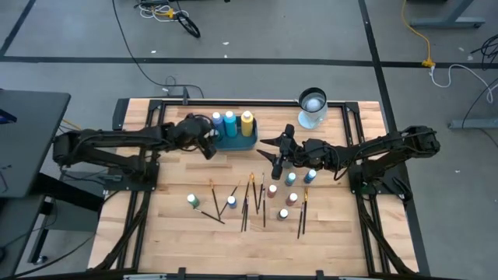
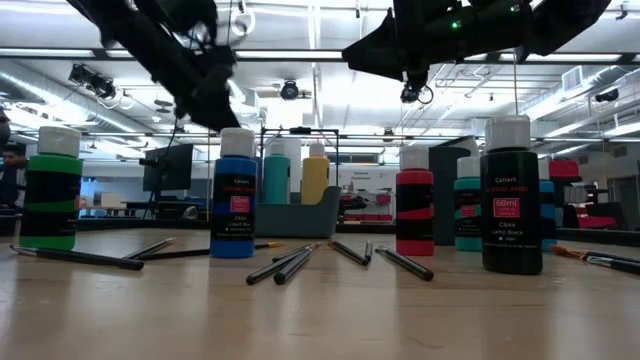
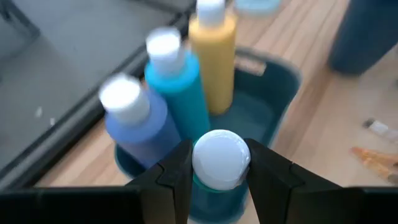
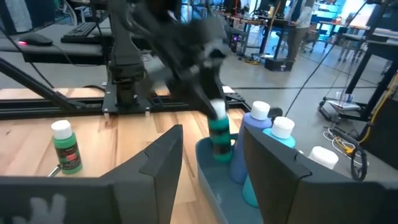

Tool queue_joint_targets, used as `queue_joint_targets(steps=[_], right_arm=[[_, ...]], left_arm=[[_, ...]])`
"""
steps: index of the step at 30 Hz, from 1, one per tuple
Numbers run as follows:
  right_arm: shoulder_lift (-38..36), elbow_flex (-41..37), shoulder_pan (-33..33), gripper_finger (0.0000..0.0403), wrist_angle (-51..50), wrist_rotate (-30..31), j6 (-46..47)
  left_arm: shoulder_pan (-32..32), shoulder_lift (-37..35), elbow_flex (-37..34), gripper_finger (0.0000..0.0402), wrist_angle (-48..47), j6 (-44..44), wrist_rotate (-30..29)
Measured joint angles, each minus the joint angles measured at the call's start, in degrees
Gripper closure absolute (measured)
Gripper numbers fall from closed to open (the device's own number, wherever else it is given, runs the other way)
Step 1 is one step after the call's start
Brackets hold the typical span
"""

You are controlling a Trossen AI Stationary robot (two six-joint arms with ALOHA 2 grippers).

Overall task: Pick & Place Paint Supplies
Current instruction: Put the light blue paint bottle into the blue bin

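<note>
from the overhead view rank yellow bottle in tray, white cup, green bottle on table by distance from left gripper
1. yellow bottle, in the tray beside the left gripper
2. green bottle, on the left half of the table
3. white cup, far right corner

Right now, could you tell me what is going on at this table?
The left pincer is shut on a teal paint bottle by its white cap, holding it over the teal tray at the table's far side. Three bottles already stand in the tray: blue, turquoise and yellow. The right pincer hangs open near the tray, holding nothing. More bottles and thin brushes still lie scattered on the wooden table, and a cup stands at the far edge.
</note>
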Motion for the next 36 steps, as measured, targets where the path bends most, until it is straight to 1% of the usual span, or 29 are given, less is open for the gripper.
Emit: queue_joint_targets(steps=[3,9,14,18,21,29,32,36], right_arm=[[0.0,0.0,0.0,0.0233,0.1,-1.4,0.0],[0.0,0.0,0.0,0.0233,0.1,-1.5,0.0],[0.0,0.0,0.0,0.0233,0.2,-1.5,0.0],[0.0,0.0,0.0,0.0233,0.2,-1.6,0.0],[0.0,0.0,0.0,0.0233,0.2,-1.6,0.0],[0.0,0.0,0.0,0.0233,0.2,-1.6,0.0],[0.0,0.0,0.0,0.0233,0.2,-1.6,0.0],[0.0,0.0,0.0,0.0233,0.2,-1.6,0.0]], left_arm=[[1.9,4.3,0.0,0.0272,0.4,-0.2,0.4],[4.3,11.8,0.0,0.0267,0.9,-3.3,0.8],[5.1,15.9,0.3,0.0269,5.4,-3.3,0.4],[5.1,16.4,0.2,0.0254,7.5,-3.1,0.2],[5.3,16.5,0.1,0.0244,7.3,-2.0,0.3],[5.4,16.4,0.1,0.0238,7.1,-1.9,0.3],[5.4,16.4,0.1,0.0238,7.1,-0.5,0.2],[5.4,15.6,1.3,0.0237,4.3,0.1,0.3]])
